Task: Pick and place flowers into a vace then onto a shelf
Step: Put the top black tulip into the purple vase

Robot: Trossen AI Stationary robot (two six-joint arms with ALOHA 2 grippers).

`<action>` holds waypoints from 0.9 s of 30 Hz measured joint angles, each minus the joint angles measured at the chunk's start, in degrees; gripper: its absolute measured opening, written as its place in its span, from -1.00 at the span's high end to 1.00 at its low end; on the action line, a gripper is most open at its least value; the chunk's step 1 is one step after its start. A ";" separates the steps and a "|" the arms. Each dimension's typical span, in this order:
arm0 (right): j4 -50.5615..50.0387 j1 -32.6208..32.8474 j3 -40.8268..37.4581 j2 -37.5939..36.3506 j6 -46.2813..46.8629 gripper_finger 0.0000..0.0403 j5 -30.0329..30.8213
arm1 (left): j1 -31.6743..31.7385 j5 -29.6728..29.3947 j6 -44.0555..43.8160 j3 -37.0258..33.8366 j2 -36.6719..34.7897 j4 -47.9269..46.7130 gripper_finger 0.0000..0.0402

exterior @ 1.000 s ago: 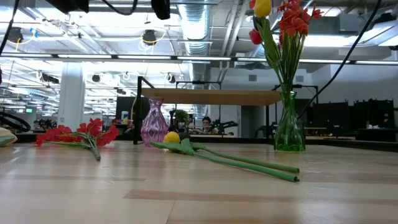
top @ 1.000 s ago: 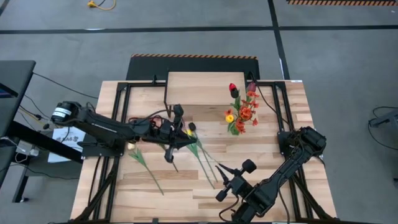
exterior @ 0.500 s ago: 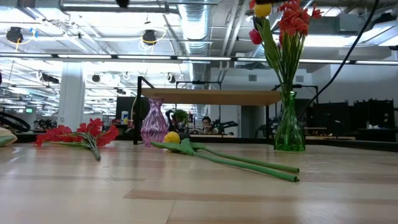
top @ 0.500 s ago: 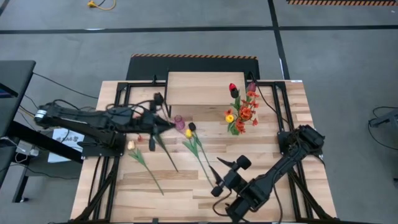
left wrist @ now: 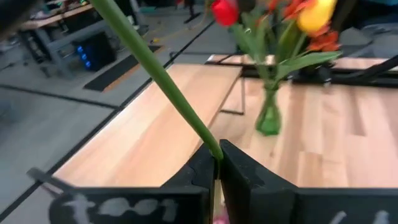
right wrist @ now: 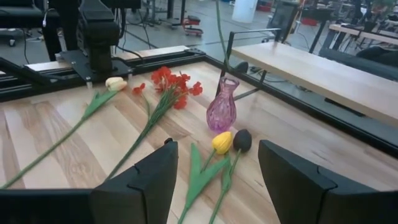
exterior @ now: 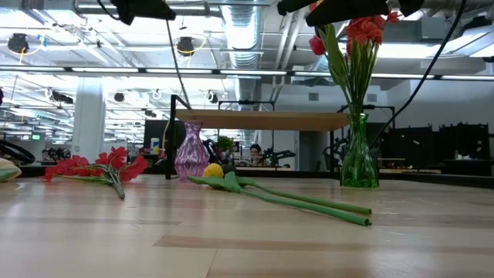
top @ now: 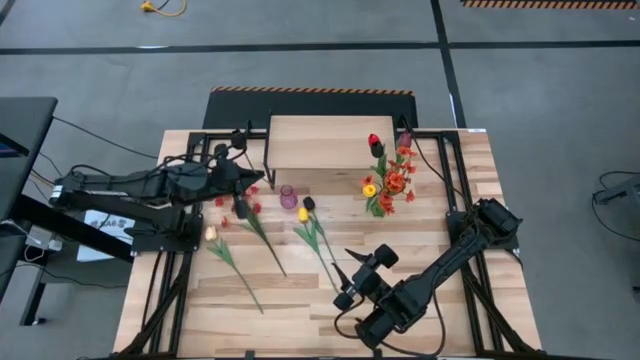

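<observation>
Two arms are seen over the plank table (top: 440, 190), at whose far edge the shelf (top: 320, 143) is set. A green glass vase (exterior: 358, 161) filled with red, yellow and orange flowers (top: 388, 176) stands upright just right of the shelf. The left gripper (left wrist: 216, 163) is pinched tight on a single green stem (left wrist: 160, 78), which slants up and away from its fingers. The right gripper (right wrist: 214, 177) is spread wide and empty above the near table. Loose flowers are laid flat, stems running toward the near edge: a red spray (right wrist: 166, 88), a cream tulip (right wrist: 115, 83), a yellow tulip (right wrist: 222, 142) and a dark tulip (right wrist: 241, 140) beside a small purple vase (right wrist: 222, 106). White writing is visible on the left gripper.
</observation>
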 joint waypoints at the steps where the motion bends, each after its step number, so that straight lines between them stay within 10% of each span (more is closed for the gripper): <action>1: 0.03 0.00 0.00 0.00 0.00 -0.08 0.00 | 0.74 0.21 -0.14 0.00 0.44 0.00 0.99; 27: 0.71 0.35 0.00 0.00 -1.47 -0.08 -0.14 | 7.07 9.89 -2.22 -0.11 7.58 3.57 0.99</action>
